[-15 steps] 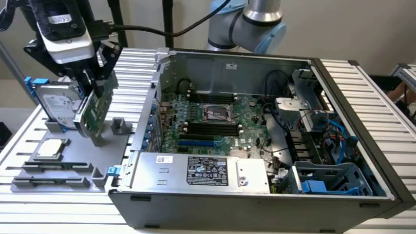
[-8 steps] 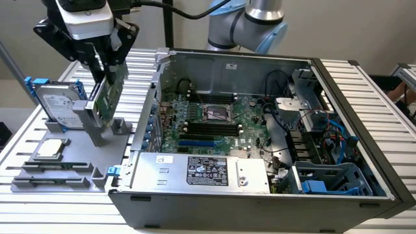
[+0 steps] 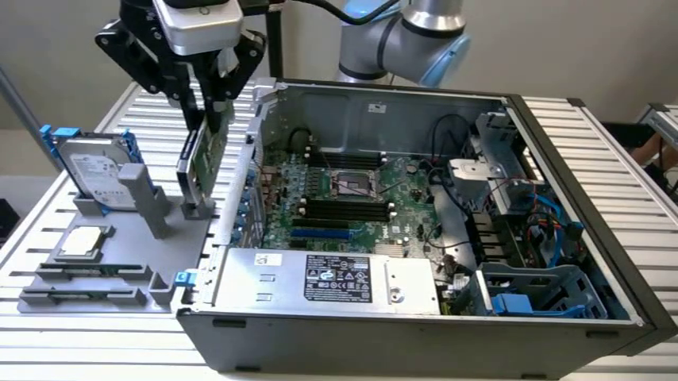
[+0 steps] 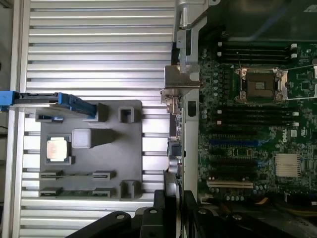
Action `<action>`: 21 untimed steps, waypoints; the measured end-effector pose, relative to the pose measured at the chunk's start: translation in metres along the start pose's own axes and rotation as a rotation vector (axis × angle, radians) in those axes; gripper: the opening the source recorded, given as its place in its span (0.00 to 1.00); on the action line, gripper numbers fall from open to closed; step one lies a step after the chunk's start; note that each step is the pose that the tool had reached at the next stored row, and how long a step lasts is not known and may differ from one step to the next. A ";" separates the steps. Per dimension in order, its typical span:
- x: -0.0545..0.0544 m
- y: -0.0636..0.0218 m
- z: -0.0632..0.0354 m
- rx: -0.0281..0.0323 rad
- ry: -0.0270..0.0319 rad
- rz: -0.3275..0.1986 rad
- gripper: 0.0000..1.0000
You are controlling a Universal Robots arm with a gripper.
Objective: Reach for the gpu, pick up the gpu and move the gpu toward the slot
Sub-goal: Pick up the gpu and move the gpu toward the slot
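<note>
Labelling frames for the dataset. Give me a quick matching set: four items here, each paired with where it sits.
Items:
1. gpu
2. hard drive
3. processor chip
4. power supply

Places:
A. lying flat on the grey holder
B. inside the case, along its near wall
C. on edge between the fingers, above the holder beside the case
D. upright in a holder slot, blue rails on its sides

Pairs: 1-C, 2-D, 3-A, 4-B

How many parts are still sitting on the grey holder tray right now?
4: the hard drive standing on edge at the tray's far corner, the processor chip lying flat nearer the camera, and two memory sticks standing in the slots nearest the camera. The gpu is gripped by the gripper.
</note>
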State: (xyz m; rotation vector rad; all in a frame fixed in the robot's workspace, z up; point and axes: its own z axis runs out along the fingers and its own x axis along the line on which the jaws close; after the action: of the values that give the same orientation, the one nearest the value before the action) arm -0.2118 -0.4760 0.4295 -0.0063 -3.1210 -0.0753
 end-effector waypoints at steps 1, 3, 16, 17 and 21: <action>-0.005 -0.0002 -0.0004 -0.0001 0.0020 0.000 0.26; -0.014 -0.0005 -0.0011 -0.0005 0.0054 0.000 0.26; -0.073 -0.0008 -0.0018 -0.0025 0.0161 0.001 0.26; -0.077 -0.0005 -0.0016 -0.0025 0.0163 0.001 0.26; -0.095 0.0028 -0.0002 -0.0024 0.0167 0.001 0.26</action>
State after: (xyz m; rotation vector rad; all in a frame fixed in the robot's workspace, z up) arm -0.1163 -0.4735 0.4279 -0.0069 -3.1041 -0.0787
